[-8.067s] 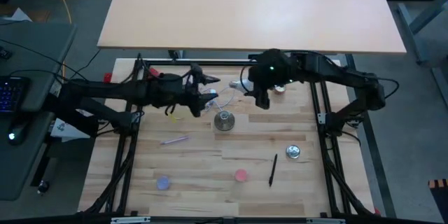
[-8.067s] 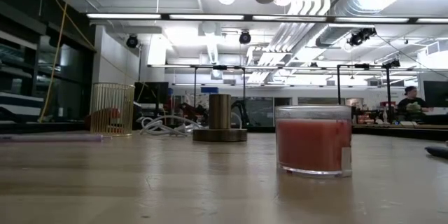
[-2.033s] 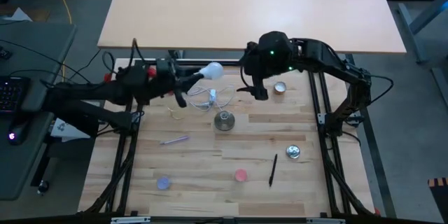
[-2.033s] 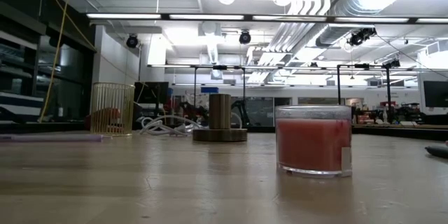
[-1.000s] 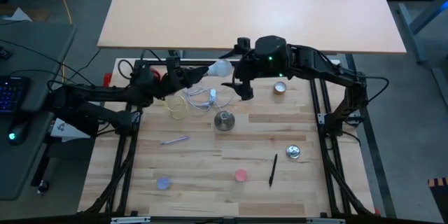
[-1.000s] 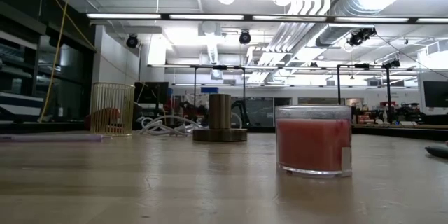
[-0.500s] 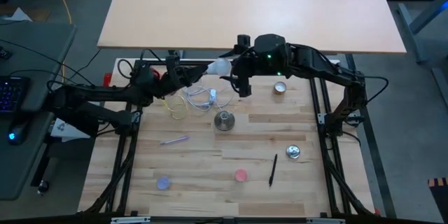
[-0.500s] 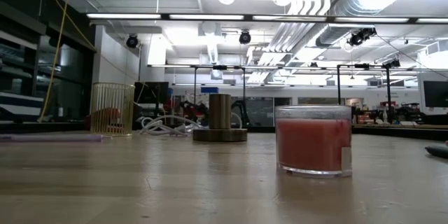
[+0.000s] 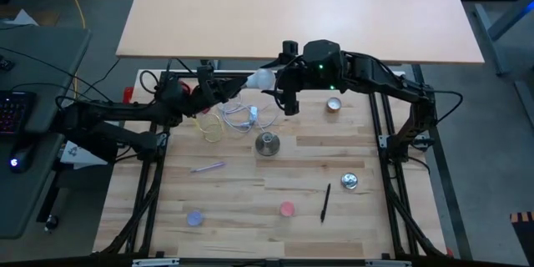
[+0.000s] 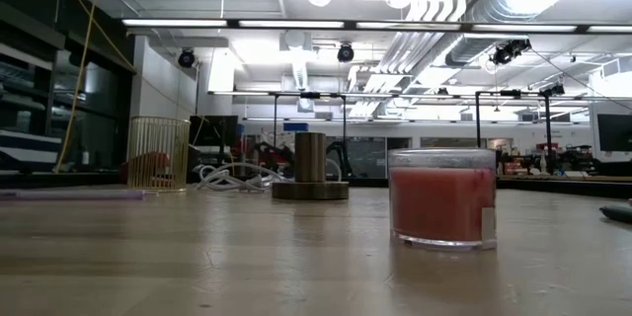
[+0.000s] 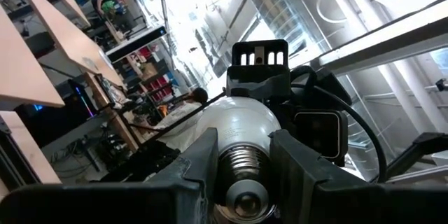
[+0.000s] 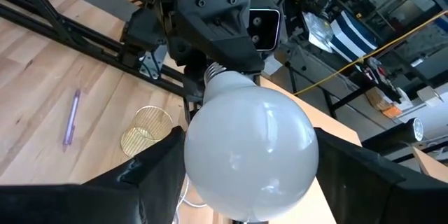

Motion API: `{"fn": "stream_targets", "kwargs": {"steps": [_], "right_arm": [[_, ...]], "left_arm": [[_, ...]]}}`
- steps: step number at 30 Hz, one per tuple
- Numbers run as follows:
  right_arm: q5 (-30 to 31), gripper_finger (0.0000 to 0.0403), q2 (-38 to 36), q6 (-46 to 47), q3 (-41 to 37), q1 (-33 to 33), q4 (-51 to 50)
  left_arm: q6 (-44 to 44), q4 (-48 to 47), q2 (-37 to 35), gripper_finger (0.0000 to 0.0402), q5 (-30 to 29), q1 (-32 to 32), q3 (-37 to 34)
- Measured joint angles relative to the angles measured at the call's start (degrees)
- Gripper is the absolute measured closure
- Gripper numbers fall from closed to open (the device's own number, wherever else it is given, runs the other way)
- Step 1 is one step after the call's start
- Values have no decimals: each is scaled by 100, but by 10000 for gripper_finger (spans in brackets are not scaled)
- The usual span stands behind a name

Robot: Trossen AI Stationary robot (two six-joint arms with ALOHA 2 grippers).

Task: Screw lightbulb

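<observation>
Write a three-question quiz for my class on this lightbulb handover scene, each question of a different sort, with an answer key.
1. True or false: the lightbulb is resting on the table.
2. Multiple choice: the left gripper grips the bulb by its A) glass globe B) screw base C) not at all.
3. Short answer: where does the socket stand sit relative to the raised bulb in the high view?

Key
1. False: it is held in the air between both arms.
2. B.
3. On the table, nearer the front edge than the bulb; the right gripper's fingers flank the globe.
</observation>
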Motion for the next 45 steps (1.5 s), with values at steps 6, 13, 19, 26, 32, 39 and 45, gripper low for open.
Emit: {"fn": "stream_targets", "kwargs": {"steps": [6,13,19,26,32,39,45], "right_arm": [[30,155,8,44,-1,0,-8],[149,179,17,64,-7,2,-171],[381,182,7,73,-13,-2,-818],[97,182,115,1459,-13,-42,-2318],[-571,183,675,3025,-13,-57,-3240],[-867,183,1309,4008,-13,-56,-3845],[-876,183,1594,4495,-13,-50,-3764]], "left_arm": [[186,2,0,283,13,-1,0],[655,-114,-25,242,111,87,0],[1270,-984,-470,226,407,439,6],[3888,-3675,-1283,225,134,604,20],[5690,-5401,-940,225,-116,327,11],[6728,-6278,91,225,-354,-49,9],[6595,-6053,974,225,-316,-370,-37]]}}
